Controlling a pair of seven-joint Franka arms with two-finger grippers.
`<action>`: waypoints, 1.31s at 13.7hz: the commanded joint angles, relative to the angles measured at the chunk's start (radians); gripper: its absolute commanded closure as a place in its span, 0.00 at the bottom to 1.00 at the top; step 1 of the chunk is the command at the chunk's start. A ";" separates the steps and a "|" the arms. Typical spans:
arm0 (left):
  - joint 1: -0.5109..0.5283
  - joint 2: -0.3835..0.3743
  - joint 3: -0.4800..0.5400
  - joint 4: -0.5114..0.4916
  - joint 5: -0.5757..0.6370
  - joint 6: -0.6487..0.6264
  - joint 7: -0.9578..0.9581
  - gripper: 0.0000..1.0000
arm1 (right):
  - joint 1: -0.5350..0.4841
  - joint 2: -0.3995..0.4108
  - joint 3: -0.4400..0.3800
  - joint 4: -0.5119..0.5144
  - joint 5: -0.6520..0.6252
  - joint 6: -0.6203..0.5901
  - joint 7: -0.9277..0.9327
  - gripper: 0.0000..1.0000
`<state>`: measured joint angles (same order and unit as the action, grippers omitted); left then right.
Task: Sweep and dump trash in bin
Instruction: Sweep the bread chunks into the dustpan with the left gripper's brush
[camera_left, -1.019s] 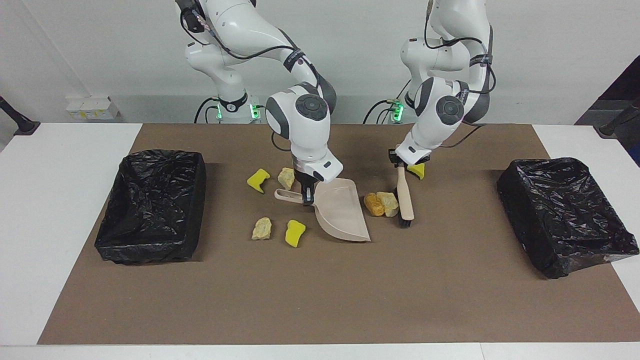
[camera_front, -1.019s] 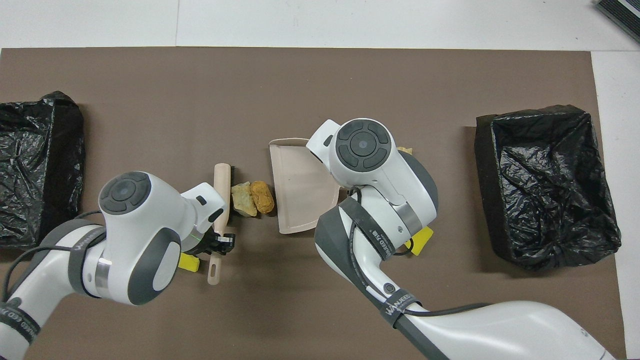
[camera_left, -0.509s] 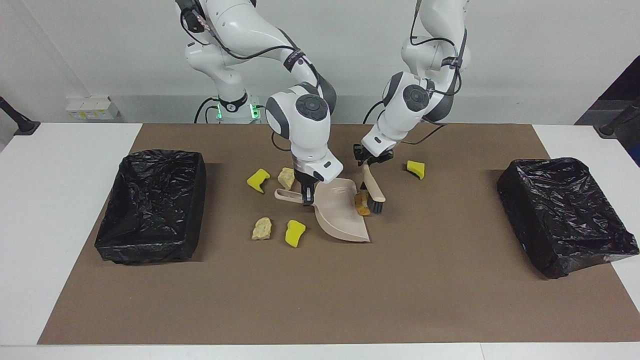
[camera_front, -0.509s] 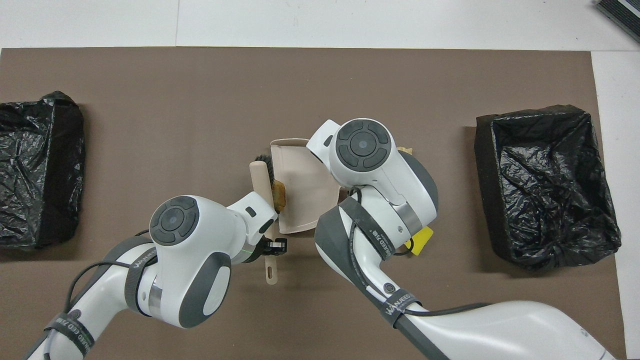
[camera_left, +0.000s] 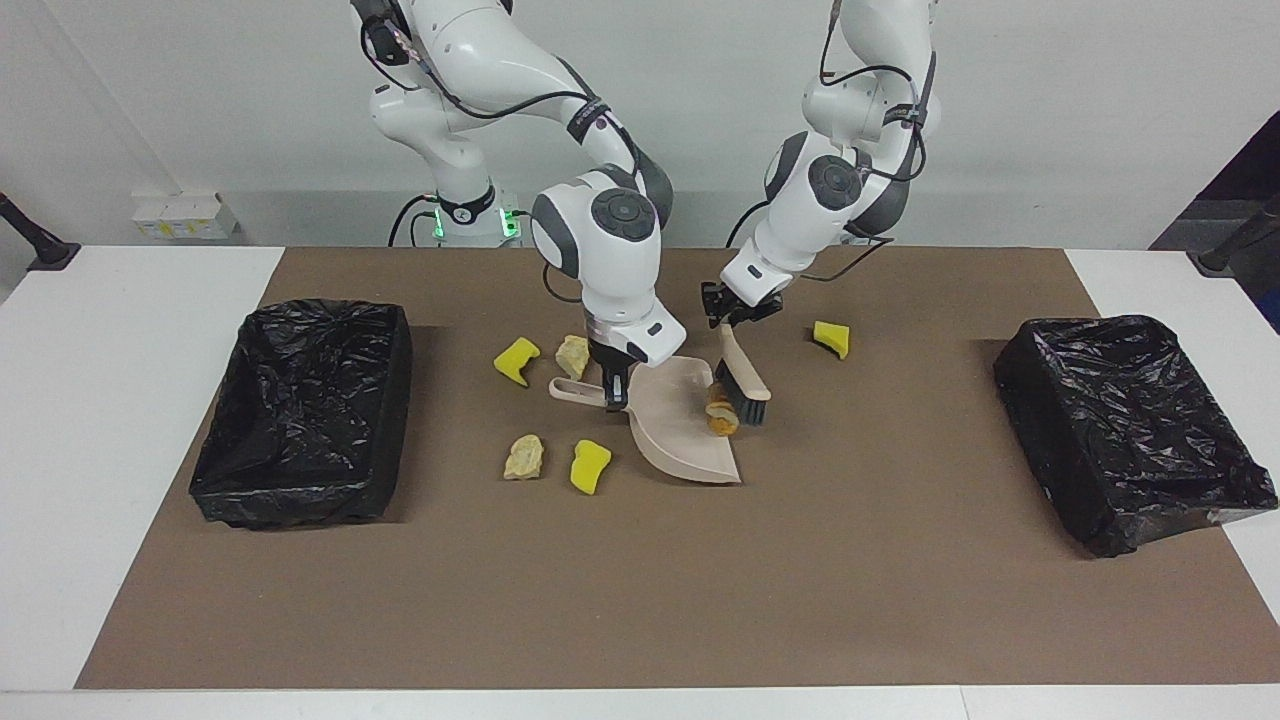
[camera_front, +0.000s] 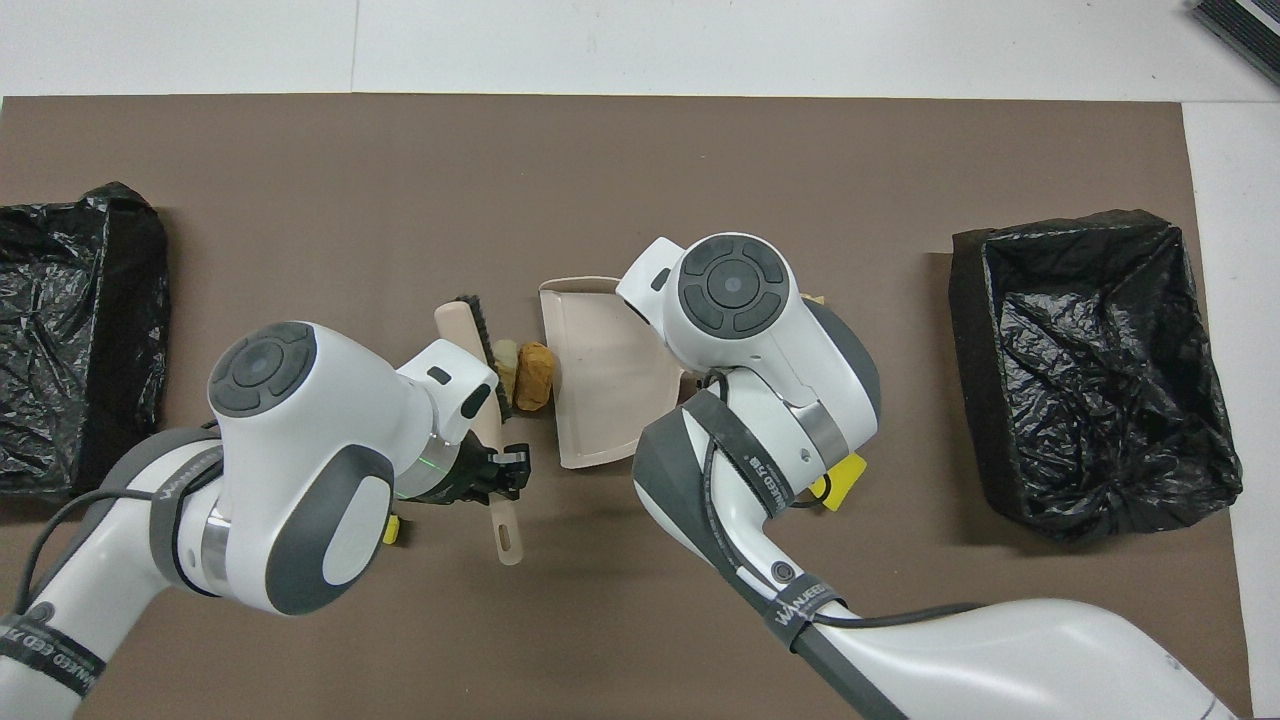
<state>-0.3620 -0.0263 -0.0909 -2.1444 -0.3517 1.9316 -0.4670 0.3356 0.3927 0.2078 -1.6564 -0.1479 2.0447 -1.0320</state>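
Two clamped hands work: left hand (camera_left: 727, 322) brushing orange-brown lump (camera_left: 718, 418) with wooden brush (camera_left: 743, 380) into right hand's (camera_left: 612, 388) beige plastic dustpan (camera_left: 675, 425); next, another push inward.

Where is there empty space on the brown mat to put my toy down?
The bare mat farther from the robots than the dustpan, running between the two black bins. It is crowded around the dustpan, brush and scattered trash.

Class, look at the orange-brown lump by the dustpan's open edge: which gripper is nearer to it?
Left. The left gripper holds the brush raised, clear of the orange-brown lump; the right gripper grips the dustpan handle.
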 joint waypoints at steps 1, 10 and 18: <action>0.041 -0.027 -0.004 -0.002 0.059 -0.129 -0.128 1.00 | -0.021 0.003 0.007 -0.009 0.074 0.011 -0.049 1.00; 0.189 -0.225 -0.003 -0.273 0.059 -0.382 -0.248 1.00 | -0.029 0.021 0.007 -0.039 0.166 0.052 -0.066 1.00; 0.225 -0.129 -0.004 -0.352 -0.056 -0.168 -0.271 1.00 | -0.016 0.020 0.007 -0.037 0.166 0.052 -0.026 1.00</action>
<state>-0.1333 -0.1968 -0.0901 -2.4941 -0.3689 1.6802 -0.7115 0.3224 0.4212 0.2110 -1.6792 -0.0058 2.0733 -1.0689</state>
